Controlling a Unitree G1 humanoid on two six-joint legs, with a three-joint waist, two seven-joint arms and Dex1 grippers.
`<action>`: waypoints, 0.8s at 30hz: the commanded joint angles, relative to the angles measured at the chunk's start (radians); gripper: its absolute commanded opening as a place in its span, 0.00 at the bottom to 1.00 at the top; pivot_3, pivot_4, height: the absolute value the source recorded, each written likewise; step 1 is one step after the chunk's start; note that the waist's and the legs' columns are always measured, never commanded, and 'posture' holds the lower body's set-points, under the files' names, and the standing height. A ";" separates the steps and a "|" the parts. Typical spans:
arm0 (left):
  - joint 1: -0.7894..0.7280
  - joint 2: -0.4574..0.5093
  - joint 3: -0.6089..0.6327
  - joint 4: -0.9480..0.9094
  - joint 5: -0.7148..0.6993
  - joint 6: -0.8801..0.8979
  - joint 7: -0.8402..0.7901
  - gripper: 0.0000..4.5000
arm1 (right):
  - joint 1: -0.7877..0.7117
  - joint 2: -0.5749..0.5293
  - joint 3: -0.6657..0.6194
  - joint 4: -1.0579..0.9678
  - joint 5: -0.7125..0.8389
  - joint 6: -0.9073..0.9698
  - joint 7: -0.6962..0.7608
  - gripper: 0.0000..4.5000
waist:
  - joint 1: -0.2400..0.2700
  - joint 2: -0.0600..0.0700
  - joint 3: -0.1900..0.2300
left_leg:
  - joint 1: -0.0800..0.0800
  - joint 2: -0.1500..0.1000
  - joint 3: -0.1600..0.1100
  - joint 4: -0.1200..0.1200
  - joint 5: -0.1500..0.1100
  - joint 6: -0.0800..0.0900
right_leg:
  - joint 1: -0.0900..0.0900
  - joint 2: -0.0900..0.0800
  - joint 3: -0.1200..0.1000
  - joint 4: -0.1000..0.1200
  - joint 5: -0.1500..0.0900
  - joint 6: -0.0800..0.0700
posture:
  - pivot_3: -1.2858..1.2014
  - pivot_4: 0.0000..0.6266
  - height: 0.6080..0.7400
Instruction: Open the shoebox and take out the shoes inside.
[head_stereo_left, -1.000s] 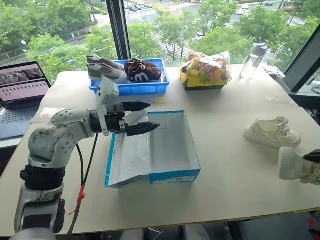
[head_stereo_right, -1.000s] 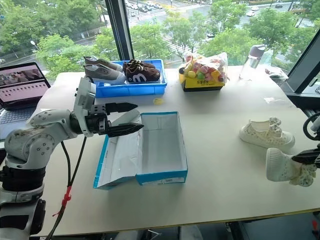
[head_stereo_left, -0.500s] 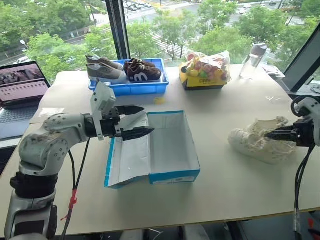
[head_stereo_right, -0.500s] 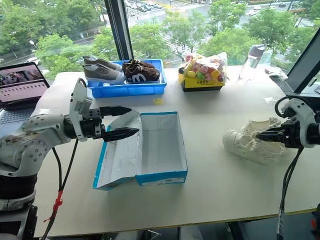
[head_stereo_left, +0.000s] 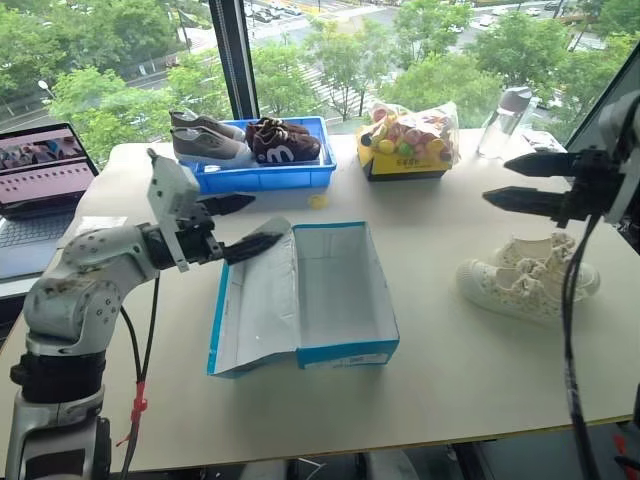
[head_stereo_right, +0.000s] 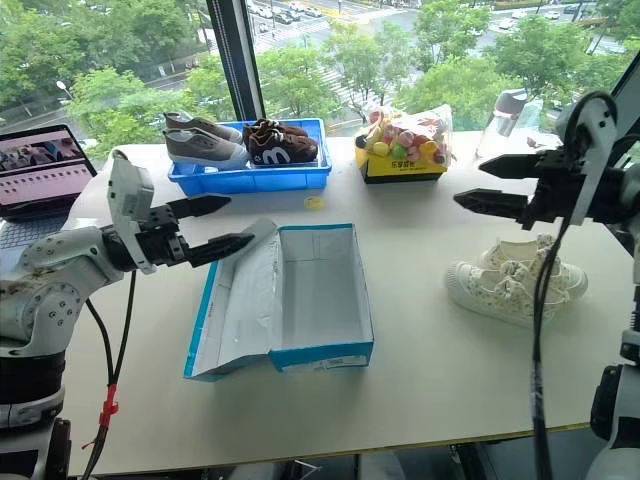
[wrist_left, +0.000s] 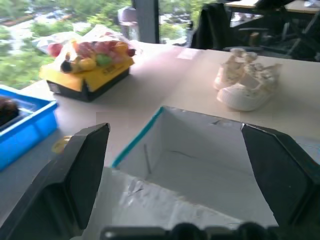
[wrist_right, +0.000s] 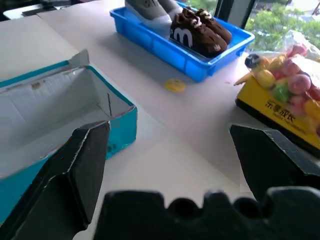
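The shoebox (head_stereo_left: 320, 300) is seen open on the worktop (head_stereo_left: 450, 380), the shoes (head_stereo_left: 530, 280) set beside it. Nothing is held: the left gripper (head_stereo_left: 235, 225) and right gripper (head_stereo_left: 515, 180) are spread wide.

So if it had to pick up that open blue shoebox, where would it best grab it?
Probably the thin upright side wall of the shoebox facing the cream sneakers, from above with one finger inside and one outside: the box is empty and that rim stands clear. The flopped lid looks too limp.
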 joint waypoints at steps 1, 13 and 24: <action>0.018 -0.036 0.109 0.057 0.064 -0.129 0.130 1.00 | 0.084 0.060 -0.075 -0.116 -0.036 -0.065 -0.202 0.99 | 0.004 0.000 0.000 | -0.001 0.000 0.000 0.000 0.000 0.000 | -0.001 -0.001 0.000 0.000 0.000 0.000 | 0.52 0.24 0.97; 0.243 -0.278 0.155 -0.045 0.282 -0.350 0.518 1.00 | 0.441 0.484 -0.171 -0.416 -0.101 -0.329 -0.714 0.99 | 0.020 -0.001 -0.002 | -0.006 0.000 -0.002 0.000 0.000 -0.002 | -0.006 0.000 0.000 0.001 0.001 0.000 | 0.52 0.24 0.97; 0.582 -0.383 0.183 0.041 0.344 -0.552 0.561 1.00 | 0.807 0.588 -0.070 -0.408 -0.240 -0.631 -0.753 0.99 | -0.002 -0.002 -0.008 | 0.006 0.001 0.000 -0.003 -0.001 -0.001 | 0.003 0.001 0.001 0.000 0.001 0.000 | 0.52 0.24 0.97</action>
